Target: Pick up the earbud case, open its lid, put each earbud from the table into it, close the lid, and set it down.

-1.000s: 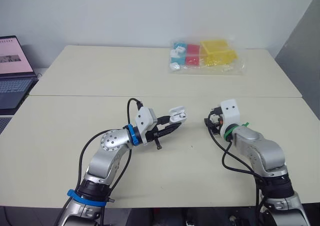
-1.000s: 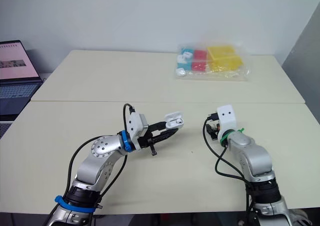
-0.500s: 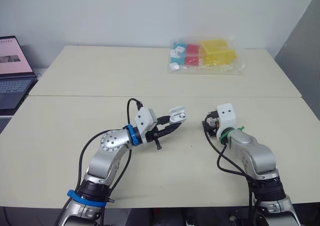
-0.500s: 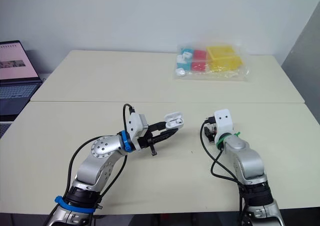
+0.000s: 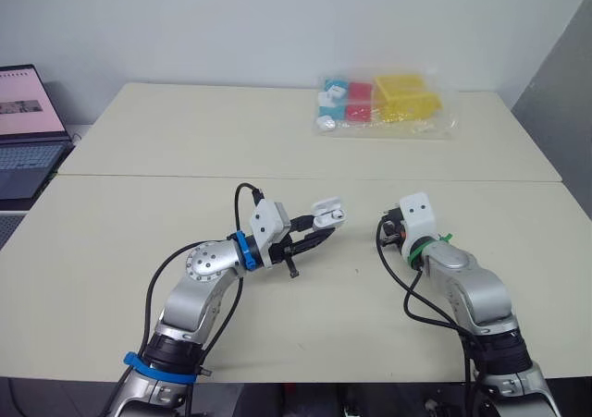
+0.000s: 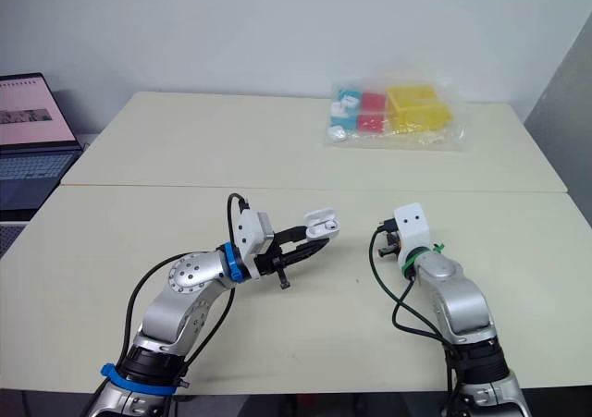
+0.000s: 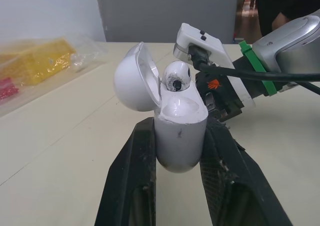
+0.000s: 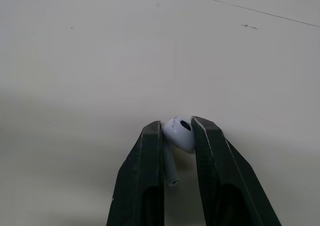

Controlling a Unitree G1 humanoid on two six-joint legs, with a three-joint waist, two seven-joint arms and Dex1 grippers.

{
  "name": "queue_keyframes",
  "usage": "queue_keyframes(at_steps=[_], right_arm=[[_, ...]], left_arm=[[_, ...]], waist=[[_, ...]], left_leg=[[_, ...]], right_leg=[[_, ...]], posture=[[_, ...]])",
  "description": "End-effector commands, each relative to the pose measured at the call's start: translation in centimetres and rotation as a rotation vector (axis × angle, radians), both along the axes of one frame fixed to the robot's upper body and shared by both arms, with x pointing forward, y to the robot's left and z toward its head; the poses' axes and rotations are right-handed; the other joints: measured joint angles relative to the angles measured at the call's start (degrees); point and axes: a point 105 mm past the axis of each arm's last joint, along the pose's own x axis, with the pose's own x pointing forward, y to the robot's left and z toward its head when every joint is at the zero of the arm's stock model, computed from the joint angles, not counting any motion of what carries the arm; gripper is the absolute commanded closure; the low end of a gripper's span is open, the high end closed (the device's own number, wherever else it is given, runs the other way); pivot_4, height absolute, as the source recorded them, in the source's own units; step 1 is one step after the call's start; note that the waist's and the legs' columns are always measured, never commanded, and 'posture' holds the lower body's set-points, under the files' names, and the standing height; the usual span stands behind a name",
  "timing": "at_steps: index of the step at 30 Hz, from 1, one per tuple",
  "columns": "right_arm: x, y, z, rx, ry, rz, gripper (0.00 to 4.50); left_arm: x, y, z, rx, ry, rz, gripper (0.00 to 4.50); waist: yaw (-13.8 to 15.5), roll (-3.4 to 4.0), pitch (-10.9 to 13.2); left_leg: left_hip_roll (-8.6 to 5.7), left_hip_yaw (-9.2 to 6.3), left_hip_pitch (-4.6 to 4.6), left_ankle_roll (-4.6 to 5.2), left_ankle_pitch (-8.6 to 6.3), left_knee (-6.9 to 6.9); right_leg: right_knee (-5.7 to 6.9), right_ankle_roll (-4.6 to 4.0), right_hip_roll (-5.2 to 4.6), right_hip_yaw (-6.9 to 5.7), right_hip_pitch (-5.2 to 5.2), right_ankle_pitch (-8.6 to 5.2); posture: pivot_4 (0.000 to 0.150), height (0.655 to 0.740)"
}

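My left gripper (image 5: pixel 317 231) is shut on the white earbud case (image 5: pixel 326 215), holding it just above the table near the middle. In the left wrist view the case (image 7: pixel 179 131) stands upright between the black fingers (image 7: pixel 142 156) with its lid tipped open. One white earbud (image 7: pixel 177 76) sits in the case. To the right, my right gripper (image 8: pixel 176 127) points down at the table. It is shut on the second white earbud (image 8: pixel 179 134), whose stem points back between the fingers, right at the tabletop.
A clear plastic bag of yellow, red and blue boxes (image 5: pixel 381 105) lies at the back right of the table. An open laptop (image 5: pixel 23 126) stands off the left edge. A seam (image 5: pixel 139 177) runs across the beige tabletop behind both arms.
My right gripper has closed its fingers on the earbud on the table and its wrist has shifted slightly. My left gripper and the case have stayed put.
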Motion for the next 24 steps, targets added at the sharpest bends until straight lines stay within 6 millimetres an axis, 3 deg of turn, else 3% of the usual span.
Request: queue_keyframes(at_steps=[1, 4, 8, 10, 18, 24], right_arm=[[-0.7, -0.3, 0.7, -0.018, -0.012, 0.089, 4.02], [-2.2, 0.2, 1.4, -0.031, -0.004, 0.304, 4.02], [-6.1, -0.4, 2.4, -0.161, -0.024, 0.723, 4.02], [-7.4, -2.1, 2.2, -0.176, 0.071, 0.828, 4.02], [-8.0, -7.7, 1.4, -0.42, 0.259, 1.007, 4.02], [-7.6, -9.4, 0.8, -0.53, 0.354, 1.108, 4.02]], left_arm=[[-0.5, -0.3, 1.0, -0.011, -0.046, -0.012, 3.69], [-0.6, -0.2, 1.0, -0.009, -0.044, -0.01, 3.69], [-0.9, -0.1, 0.9, 0.001, -0.043, -0.015, 3.69], [-1.1, -0.1, 0.9, 0.008, -0.042, -0.021, 3.69], [-1.4, 0.0, 1.0, 0.022, -0.038, -0.03, 3.69], [-1.8, 0.1, 0.9, 0.034, -0.032, -0.036, 3.69]], waist=[[0.0, 0.0, 0.0], [0.0, 0.0, 0.0], [0.0, 0.01, 0.0], [-0.1, 0.0, 0.0], [-0.3, -0.01, 0.0], [-0.2, -0.01, 0.0]], left_leg=[[0.0, 0.0, -0.01, 0.0, 0.0, 0.0], [0.0, 0.01, -0.01, 0.0, 0.0, -0.02], [-0.02, -0.01, -0.03, 0.0, -0.01, -0.02], [0.0, -0.02, -0.01, 0.01, -0.01, -0.05], [0.01, 0.02, 0.23, 0.01, -0.01, -0.02], [0.02, 0.05, 0.23, 0.0, -0.01, -0.05]], right_leg=[[-0.02, 0.0, 0.0, 0.0, 0.0, 0.0], [-0.05, 0.0, 0.0, 0.0, 0.0, 0.0], [-0.14, 0.01, 0.0, -0.02, 0.0, -0.01], [-0.2, 0.01, 0.02, -0.05, 0.03, -0.01], [-0.06, -0.01, 0.04, -0.02, 0.15, -0.01], [-0.07, -0.01, 0.04, 0.01, 0.14, -0.02]], posture=[[0.15, 0.7359], [0.15, 0.7359], [0.15, 0.7359], [0.15, 0.7359], [0.15, 0.7359], [0.15, 0.7359]])
